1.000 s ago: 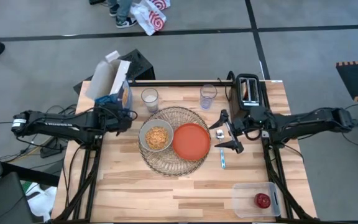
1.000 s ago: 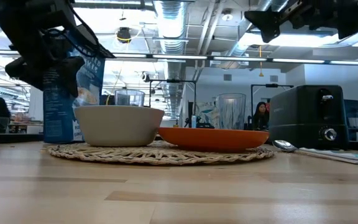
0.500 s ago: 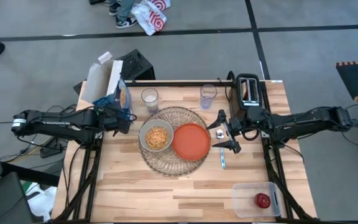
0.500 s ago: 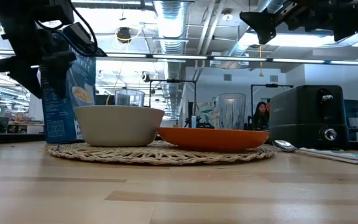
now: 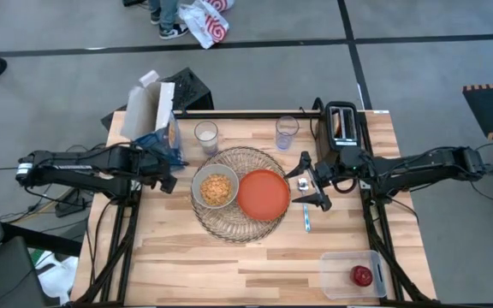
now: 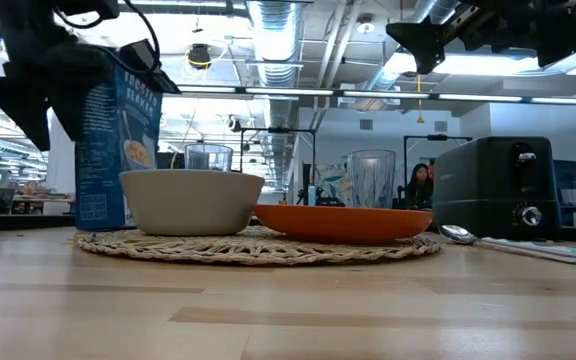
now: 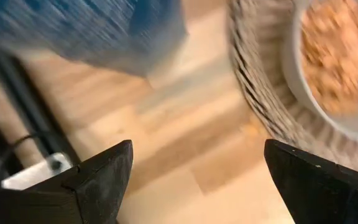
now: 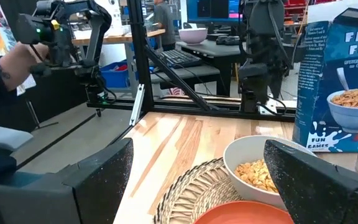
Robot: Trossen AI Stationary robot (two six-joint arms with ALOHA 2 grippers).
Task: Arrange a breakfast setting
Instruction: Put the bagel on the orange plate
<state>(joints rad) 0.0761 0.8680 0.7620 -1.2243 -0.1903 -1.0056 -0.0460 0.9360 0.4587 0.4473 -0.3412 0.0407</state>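
Observation:
The blue-white cereal box point(image 5: 153, 115) stands upright on its base at the table's far left and also shows in the low view point(image 6: 120, 145). My left gripper point(image 5: 166, 171) is open and empty, just near-left of the box point(image 7: 86, 31). The grey bowl point(image 5: 216, 189) with cereal and the orange plate point(image 5: 264, 193) sit on the round woven mat point(image 5: 240, 224). My right gripper point(image 5: 317, 184) is open and empty, above the metal spoon point(image 5: 305, 216) right of the plate. Two clear glasses point(image 5: 206, 135) point(image 5: 287, 132) stand behind the mat. The bread is hidden.
The black toaster point(image 5: 341, 124) stands at the far right, close behind my right arm. The clear plastic tub point(image 5: 353, 274) with the red apple point(image 5: 363, 275) sits at the near right corner. Bare wood lies along the near edge. A person shows in the room beyond point(image 8: 5, 68).
The cereal box has gone from tilted over beside my left gripper to upright, standing on the table at the far left. My left gripper has drawn back from the box toward the table's left and near edges.

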